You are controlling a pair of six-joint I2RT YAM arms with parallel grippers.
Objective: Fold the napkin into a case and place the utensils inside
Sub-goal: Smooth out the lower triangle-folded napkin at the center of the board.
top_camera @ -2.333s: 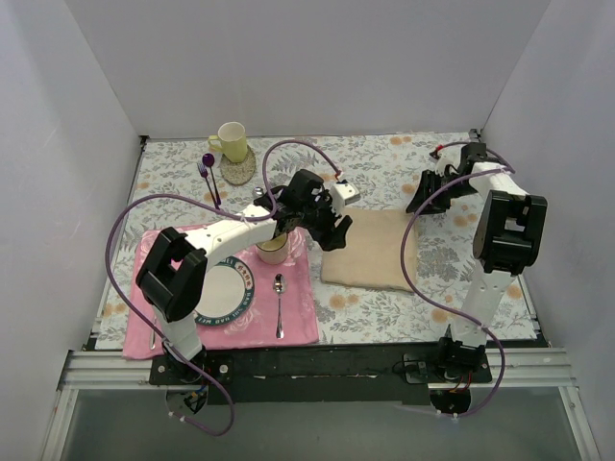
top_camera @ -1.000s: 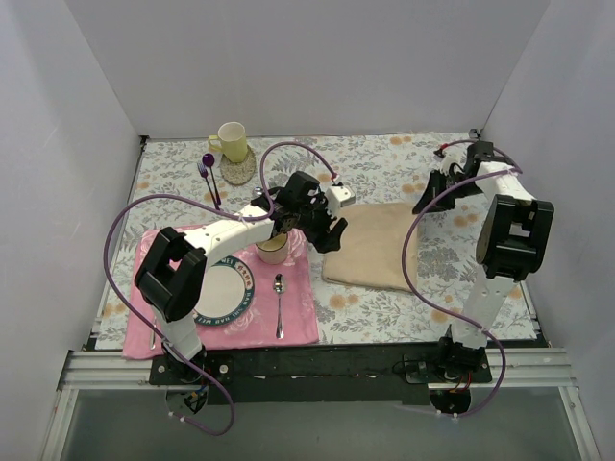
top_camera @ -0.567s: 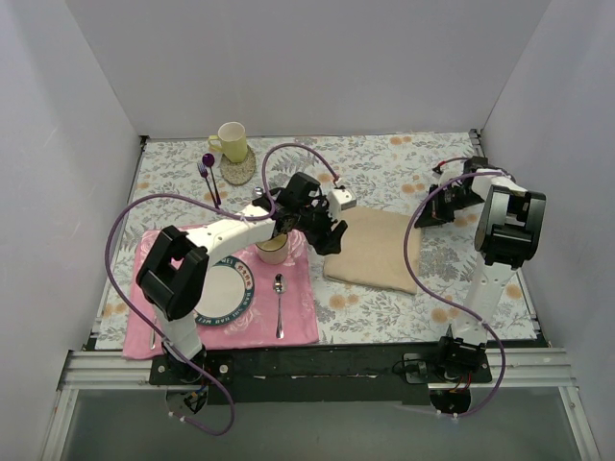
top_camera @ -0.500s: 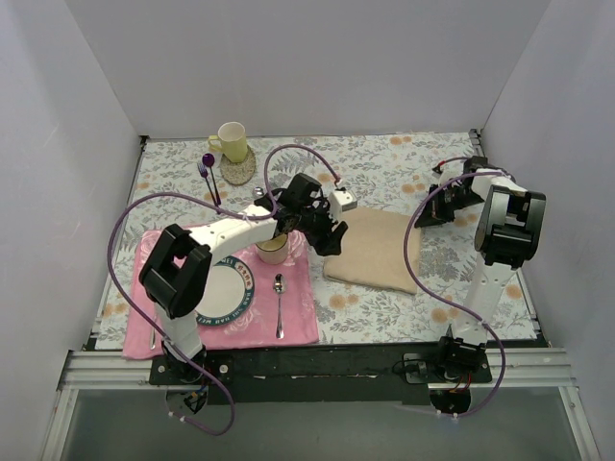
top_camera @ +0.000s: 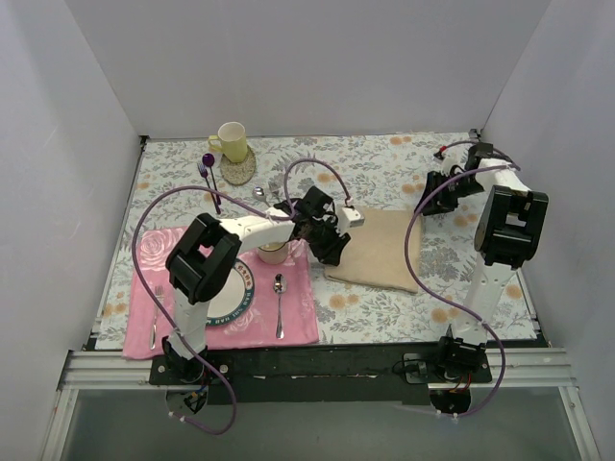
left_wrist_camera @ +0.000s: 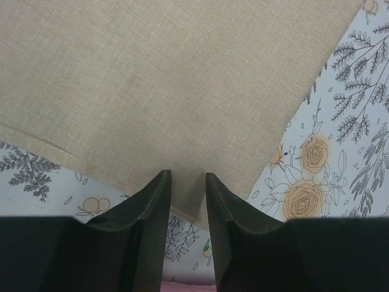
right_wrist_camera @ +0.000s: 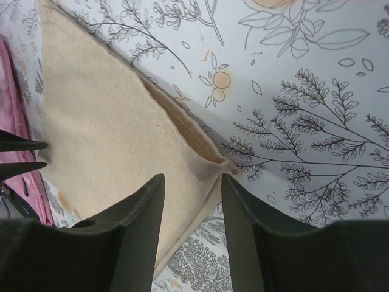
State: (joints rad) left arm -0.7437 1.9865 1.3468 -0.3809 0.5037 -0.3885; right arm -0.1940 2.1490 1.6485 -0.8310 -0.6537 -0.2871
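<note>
Folded napkin (top_camera: 377, 252) lies flat on the floral tablecloth (top_camera: 384, 163), right of the pink placemat (top_camera: 288, 322), its long axis running left to right, with an arm at each end. The left gripper (top_camera: 332, 248) is the nearer, sitting on the cloth's left edge with its jaws drawn to a narrow slit. Whether cloth is caught between them cannot be told, as the overhead view hides the tips behind the wrist. The right gripper (top_camera: 430, 197) hovers over the far right corner, jaws spread and holding nothing, and layered hems show there. Which silverware on the left is the matching pair is hard to make out.
</note>
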